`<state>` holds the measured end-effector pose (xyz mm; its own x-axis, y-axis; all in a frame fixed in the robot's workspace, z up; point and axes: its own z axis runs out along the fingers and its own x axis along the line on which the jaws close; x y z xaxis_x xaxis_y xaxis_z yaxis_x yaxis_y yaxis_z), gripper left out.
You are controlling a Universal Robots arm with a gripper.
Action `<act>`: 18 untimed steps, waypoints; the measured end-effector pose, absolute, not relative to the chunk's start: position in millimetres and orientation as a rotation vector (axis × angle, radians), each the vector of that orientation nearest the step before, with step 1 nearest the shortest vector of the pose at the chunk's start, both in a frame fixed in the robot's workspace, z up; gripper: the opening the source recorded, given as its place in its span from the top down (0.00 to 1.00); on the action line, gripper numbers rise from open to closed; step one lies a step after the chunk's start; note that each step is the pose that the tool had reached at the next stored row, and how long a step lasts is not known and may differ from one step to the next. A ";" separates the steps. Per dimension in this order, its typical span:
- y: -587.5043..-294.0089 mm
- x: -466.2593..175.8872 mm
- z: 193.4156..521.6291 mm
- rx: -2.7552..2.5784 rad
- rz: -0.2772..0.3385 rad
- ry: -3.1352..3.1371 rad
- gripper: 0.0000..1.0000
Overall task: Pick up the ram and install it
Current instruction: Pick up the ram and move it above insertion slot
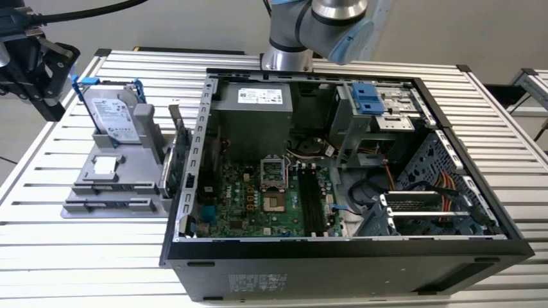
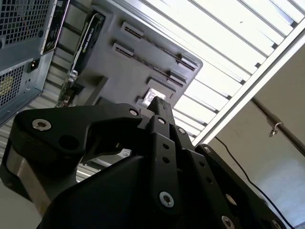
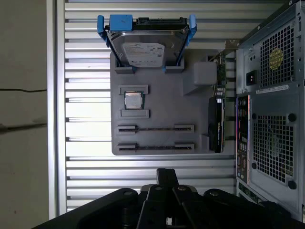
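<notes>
The ram (image 1: pixel 307 200) is showing as a long, narrow, dark strip standing on edge in each of the two long slotted holders on the grey plate, to the exterior view's left of the case. Its chips and label are too small to make out. The motherboard is lying inside the open computer case (image 1: pixel 342 260), which is resting on its side on the slatted table (image 1: pixel 86 256).

The gripper (image 3: pixel 167 175) is hanging over the table beside the grey fixture plate (image 3: pixel 162 102), well apart from the case. In the first wrist view its fingers (image 3: pixel 163 180) are pressing together with nothing between them.

On the plate, a hard drive (image 3: pixel 145 45) with blue rails is leaning in its cradle. A small square processor (image 3: pixel 133 100) is sitting below it in a frame. Two long slotted holders (image 3: pixel 156 129) are each holding a thin ram stick on edge. An expansion card (image 3: pixel 217 125) is standing upright at the plate's edge, just beside the case.

The case's side wall (image 1: pixel 195 160) is rising between the plate and the motherboard. Inside, a bundle of cables (image 1: pixel 402 176) is running near the memory slots on the exterior view's right. The power supply (image 1: pixel 253 106) is filling the far corner of the case.
</notes>
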<state>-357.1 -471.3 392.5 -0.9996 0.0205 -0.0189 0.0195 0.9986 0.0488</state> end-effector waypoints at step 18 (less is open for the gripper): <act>-471.3 -357.1 392.5 -0.049 0.077 3.122 1.00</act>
<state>-357.1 -471.3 392.5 -0.9993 -0.0309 -0.0190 -0.0318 0.9983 0.0488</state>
